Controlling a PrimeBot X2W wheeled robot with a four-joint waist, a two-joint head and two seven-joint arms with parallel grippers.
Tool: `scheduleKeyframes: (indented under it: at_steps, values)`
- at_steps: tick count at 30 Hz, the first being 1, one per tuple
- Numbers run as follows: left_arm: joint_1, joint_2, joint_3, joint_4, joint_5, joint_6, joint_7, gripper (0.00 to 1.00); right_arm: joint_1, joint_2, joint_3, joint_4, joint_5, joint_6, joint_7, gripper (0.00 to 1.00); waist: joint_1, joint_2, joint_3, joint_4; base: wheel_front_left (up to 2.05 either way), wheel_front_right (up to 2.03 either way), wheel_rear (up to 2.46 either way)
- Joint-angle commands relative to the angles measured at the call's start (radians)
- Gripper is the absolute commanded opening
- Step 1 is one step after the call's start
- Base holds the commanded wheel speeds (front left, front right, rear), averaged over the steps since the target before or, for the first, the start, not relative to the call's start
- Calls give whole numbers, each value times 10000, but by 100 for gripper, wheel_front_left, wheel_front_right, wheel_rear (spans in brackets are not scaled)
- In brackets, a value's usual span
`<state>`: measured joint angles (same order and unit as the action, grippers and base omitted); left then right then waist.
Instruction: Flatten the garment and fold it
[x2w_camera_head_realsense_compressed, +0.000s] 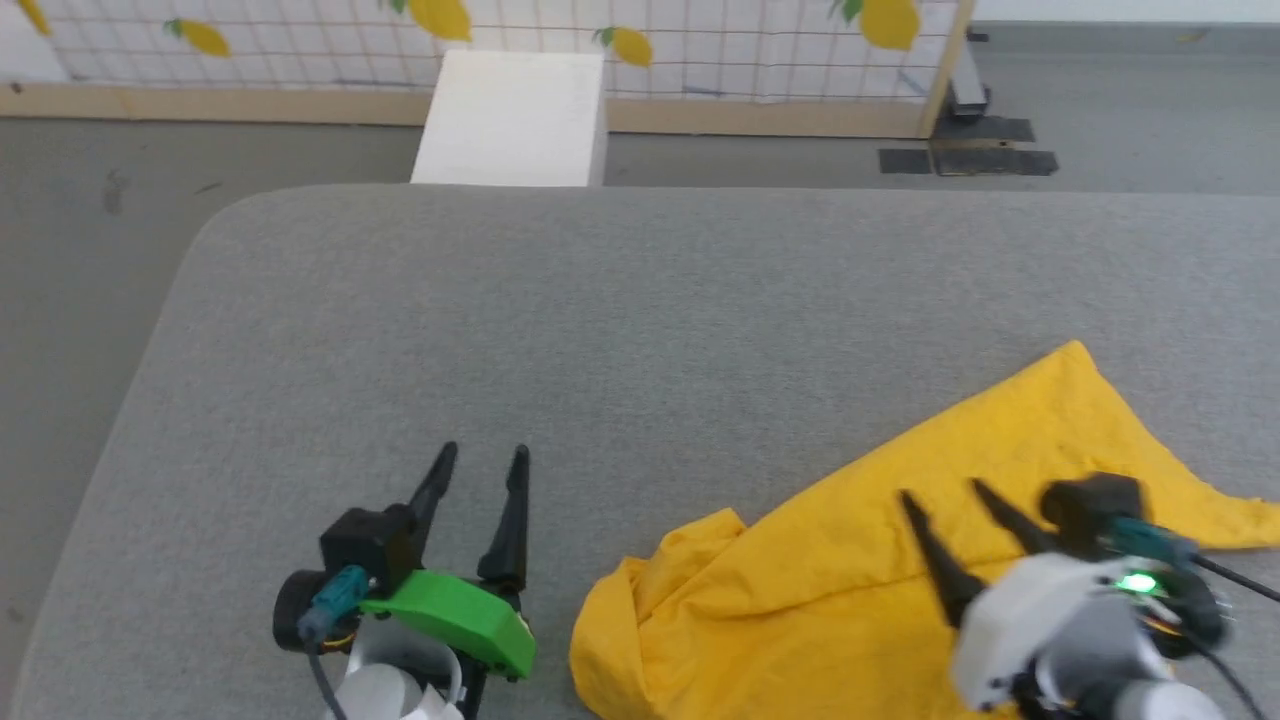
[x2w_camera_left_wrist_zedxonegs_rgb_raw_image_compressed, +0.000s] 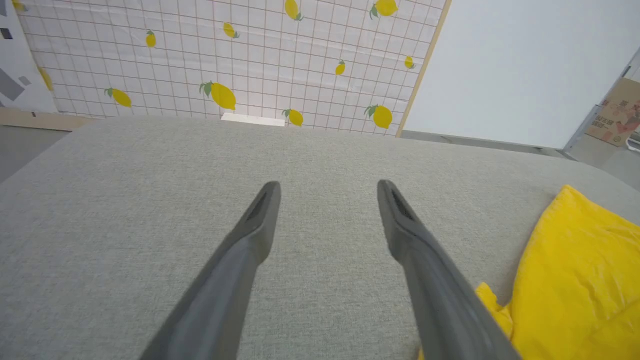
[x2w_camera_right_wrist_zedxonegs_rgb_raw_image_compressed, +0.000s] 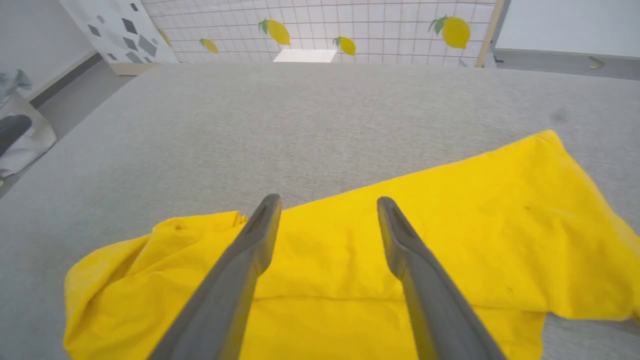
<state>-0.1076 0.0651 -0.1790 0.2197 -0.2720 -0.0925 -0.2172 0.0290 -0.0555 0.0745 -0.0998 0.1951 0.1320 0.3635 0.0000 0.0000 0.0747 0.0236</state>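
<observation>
Grey bench (x2w_camera_head_realsense_compressed: 640, 320) here, a woven, felt-like cover with a rounded corner on the left. Down at its near right lies the garment (x2w_camera_head_realsense_compressed: 850, 560), bright yellow cotton, soft and creased and not flat. It makes a rough wedge. The left end is bunched into a thick rolled fold and the far right end rises to one sharp corner. In the head view its long axis runs on a slant, from near left up to far right, with that peak aimed at the far side. A thinner flap trails off toward the right edge.

Right claw (x2w_camera_head_realsense_compressed: 939, 489) is over the cloth, its two slim dark tapered fingers spread wide with nothing between them. Whether the tips touch the fabric, I can't tell. Left claw (x2w_camera_head_realsense_compressed: 483, 455) is wide open too, above bare grey weave just left of the bunched end. Beyond the bench are a white box (x2w_camera_head_realsense_compressed: 512, 120) and a lemon-print grid backdrop (x2w_camera_head_realsense_compressed: 700, 50).
</observation>
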Motion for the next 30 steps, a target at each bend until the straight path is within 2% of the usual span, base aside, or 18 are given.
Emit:
scheduleKeyframes:
  at_steps: [1,4,7,14,18,19,20,23,28,30]
  values:
    - [-2,78,-135,66,95,-74,227,100,217,27,-397,-137,-210,-13,-228,100,0,0,-131,-365,0,0,0]
    - [-176,207,-647,307,161,-179,1110,100,548,45,-1273,-204,-245,-13,-731,100,0,0,-162,-629,0,0,0]
    - [-430,323,-1155,655,207,-248,2244,100,749,48,-1636,-124,-117,-13,-940,100,0,0,-173,-819,0,0,0]
    - [-886,635,-1960,1507,-17,-257,6810,100,677,51,-1605,130,158,-13,-1219,100,0,0,-46,-1341,0,0,0]
    - [-826,769,-2185,1309,-228,-230,8710,100,627,51,-1497,225,299,-13,-1312,100,0,0,30,-1445,0,0,0]
    - [-813,813,-2245,1142,-285,-242,8992,30,621,51,-1468,247,332,-13,-1328,100,0,0,47,-1457,0,0,0]
    - [-829,854,-2264,960,-287,-247,9022,0,618,52,-1448,268,347,-13,-1333,100,0,0,60,-1455,0,0,0]
    - [-1009,941,-2068,299,-61,-7,8126,0,606,52,-1472,326,385,-13,-1367,100,0,0,88,-1368,0,0,0]
    - [-1311,659,-833,-379,232,1304,4633,0,519,52,-1532,372,388,-13,-1378,100,0,0,45,-1013,0,0,0]
    - [-1284,632,-456,-348,223,1628,3766,0,485,52,-1555,367,372,-13,-1358,100,0,0,14,-856,0,0,0]
